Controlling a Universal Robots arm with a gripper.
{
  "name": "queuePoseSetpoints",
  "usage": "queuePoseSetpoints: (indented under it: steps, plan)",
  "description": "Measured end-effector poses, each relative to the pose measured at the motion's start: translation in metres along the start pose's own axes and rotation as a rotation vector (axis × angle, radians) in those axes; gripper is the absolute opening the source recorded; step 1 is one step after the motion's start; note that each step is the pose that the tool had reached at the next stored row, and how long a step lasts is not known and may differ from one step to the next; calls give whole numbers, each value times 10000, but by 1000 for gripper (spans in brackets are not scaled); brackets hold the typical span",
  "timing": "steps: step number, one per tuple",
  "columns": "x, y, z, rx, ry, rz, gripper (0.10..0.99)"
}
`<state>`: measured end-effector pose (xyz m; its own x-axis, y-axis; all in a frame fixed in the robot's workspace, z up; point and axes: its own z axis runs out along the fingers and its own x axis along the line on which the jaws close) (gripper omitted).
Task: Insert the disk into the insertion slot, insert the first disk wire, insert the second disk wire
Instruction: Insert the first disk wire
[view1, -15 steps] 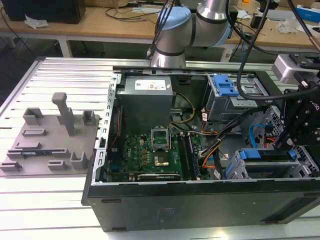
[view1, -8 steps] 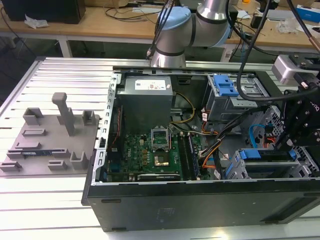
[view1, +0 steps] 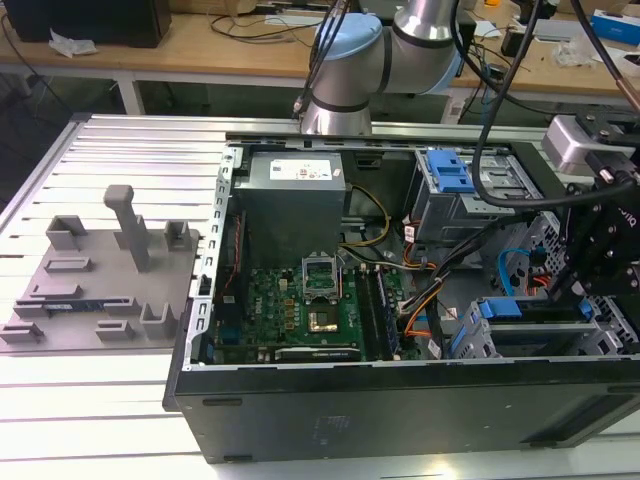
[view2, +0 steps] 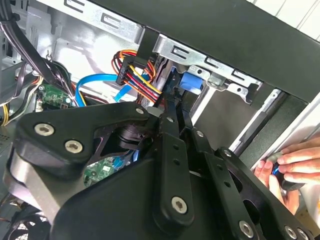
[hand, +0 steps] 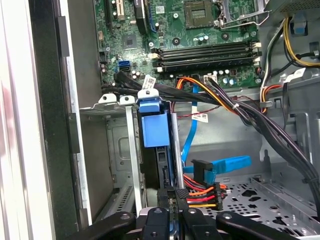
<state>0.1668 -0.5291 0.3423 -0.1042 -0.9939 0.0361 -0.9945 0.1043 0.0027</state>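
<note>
The tool (hand: 173, 197) seems pinched shut on the disk. The disk (hand: 151, 127) sits in the slot (hand: 117, 155) just ahead — long side running away from it.

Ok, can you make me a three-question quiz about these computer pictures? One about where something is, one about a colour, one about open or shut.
1. Where is the disk?
A) on the grey tray
B) in the insertion slot
C) on the green board

2. What colour is the flat cable beside the disk?
A) pink
B) green
C) light blue

3. The computer case is:
A) open
B) shut with a lid
C) packed in a box

Answers: 1 B, its blue handle stands between the slot's grey metal walls. 2 C, it shows light blue in both wrist views. 3 A, the exterior view looks straight into it.
</note>
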Motion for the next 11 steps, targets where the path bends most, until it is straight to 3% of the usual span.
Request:
queuePoseSetpoints:
  steps: [11]
  plan:
    - [0, 0, 15, 3, 28, 1, 169]
